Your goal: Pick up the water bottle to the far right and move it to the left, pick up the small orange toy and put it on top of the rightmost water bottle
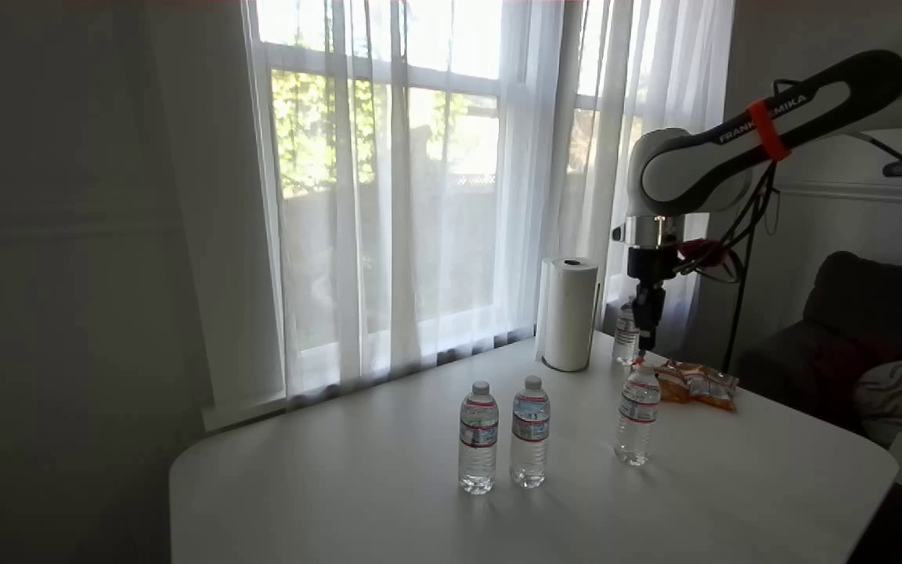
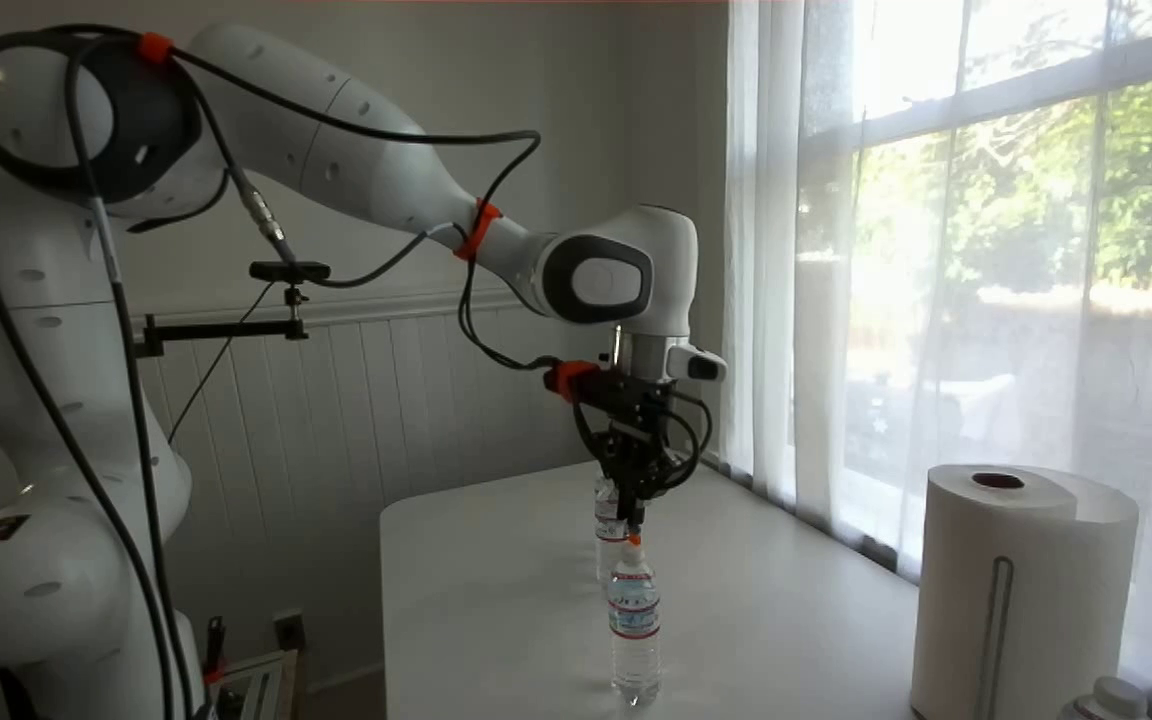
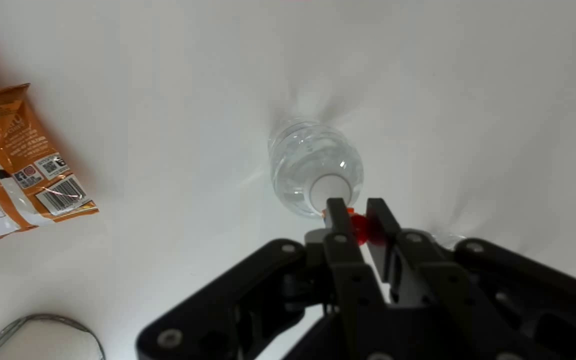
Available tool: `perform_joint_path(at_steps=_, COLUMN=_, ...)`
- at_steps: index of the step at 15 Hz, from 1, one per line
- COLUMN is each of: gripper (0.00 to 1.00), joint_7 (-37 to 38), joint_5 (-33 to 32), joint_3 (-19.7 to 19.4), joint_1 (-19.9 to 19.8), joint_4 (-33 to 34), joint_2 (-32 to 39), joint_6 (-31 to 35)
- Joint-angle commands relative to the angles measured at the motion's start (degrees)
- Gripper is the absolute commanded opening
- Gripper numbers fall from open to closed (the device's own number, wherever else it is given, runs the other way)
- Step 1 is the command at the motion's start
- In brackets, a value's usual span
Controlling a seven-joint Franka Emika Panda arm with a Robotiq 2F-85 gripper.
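A clear water bottle [image 1: 638,419] with a white cap stands upright under my gripper [image 1: 645,348]; it also shows in an exterior view [image 2: 634,630] and the wrist view [image 3: 313,160]. In an exterior view it stands farthest right. My gripper's fingers [image 3: 358,220] are closed on the small orange toy [image 3: 360,230], which looks red between them. The toy shows as an orange spot [image 2: 634,540] at the cap's top, near the cap's edge in the wrist view. I cannot tell whether it touches the cap. The fingers hide much of it.
Two alike bottles [image 1: 479,439] [image 1: 530,433] stand side by side on the white table [image 1: 326,486]. Another bottle [image 1: 625,337] stands behind, near the paper-towel roll [image 1: 570,313]. Orange snack bags [image 1: 698,384] lie beside the bottle under my gripper. A curtained window borders the table.
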Motion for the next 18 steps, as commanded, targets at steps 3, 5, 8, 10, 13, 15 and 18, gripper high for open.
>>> perform_joint_path(at_steps=3, gripper=0.04, joint_7=-0.2, joint_5=-2.2, joint_3=0.02, joint_1=-0.04, joint_4=-0.97, joint_2=-1.5, joint_6=-2.15)
perform_joint_path(at_steps=5, gripper=0.04, joint_7=-0.15, joint_5=-2.68, joint_3=0.01, joint_1=-0.04, joint_4=-0.94, joint_2=-1.35, joint_6=-2.64)
perform_joint_path(at_steps=8, gripper=0.04, joint_7=-0.14, joint_5=-3.16, joint_3=-0.02, joint_1=-0.07, joint_4=-0.88, joint_2=-1.31, joint_6=-3.11)
perform_joint_path(at_steps=10, gripper=0.04, joint_7=-0.13, joint_5=-3.36, joint_3=-0.02, joint_1=-0.07, joint_4=-0.91, joint_2=-1.18, joint_6=-2.98)
perform_joint_path(at_steps=13, gripper=0.04, joint_7=-0.21, joint_5=-2.86, joint_3=-0.02, joint_1=-0.07, joint_4=-0.82, joint_2=-1.01, joint_6=-2.7)
perform_joint_path(at_steps=15, gripper=0.04, joint_7=-0.41, joint_5=-2.67, joint_3=0.0, joint_1=-0.04, joint_4=-0.8, joint_2=-1.01, joint_6=-2.58)
perform_joint_path(at_steps=18, gripper=0.04, joint_7=-0.46, joint_5=-2.56, joint_3=0.01, joint_1=-0.03, joint_4=-0.79, joint_2=-0.93, joint_6=-2.23)
